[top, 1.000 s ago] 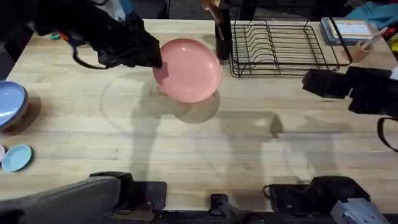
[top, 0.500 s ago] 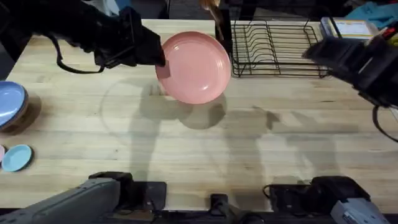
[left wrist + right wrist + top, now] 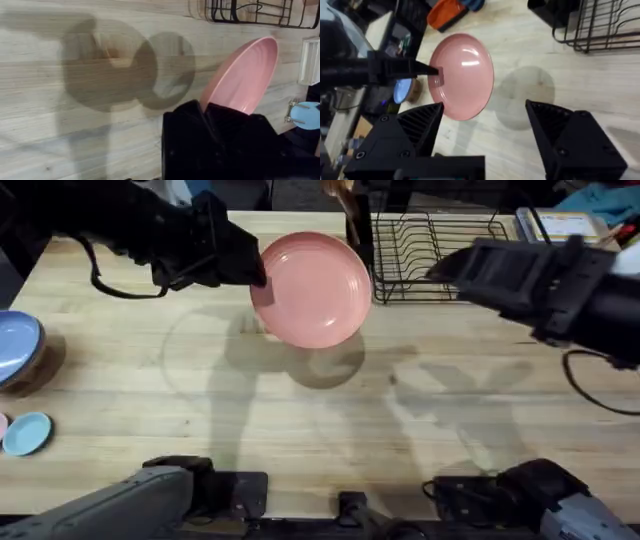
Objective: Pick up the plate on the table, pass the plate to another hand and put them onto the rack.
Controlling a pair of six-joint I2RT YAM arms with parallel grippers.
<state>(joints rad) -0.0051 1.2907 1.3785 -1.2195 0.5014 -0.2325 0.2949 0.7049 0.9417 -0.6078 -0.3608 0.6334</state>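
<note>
Pink plate (image 3: 315,288) hangs in the air above the wooden worktop (image 3: 300,410), pinched at its nine o'clock edge by the left pincer (image 3: 255,280). At three o'clock, the right pincer (image 3: 485,125) is spread wide, facing the plate. Behind it sits the black rack (image 3: 440,255).

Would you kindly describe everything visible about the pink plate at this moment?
The plate is round, glossy pink, with a shallow raised rim and a flat centre, looking like plastic or melamine. It is lifted off the table and tilted, casting a round shadow below. The left gripper pinches its rim on one edge; nothing else touches it. The rack stands just beyond it.
</note>
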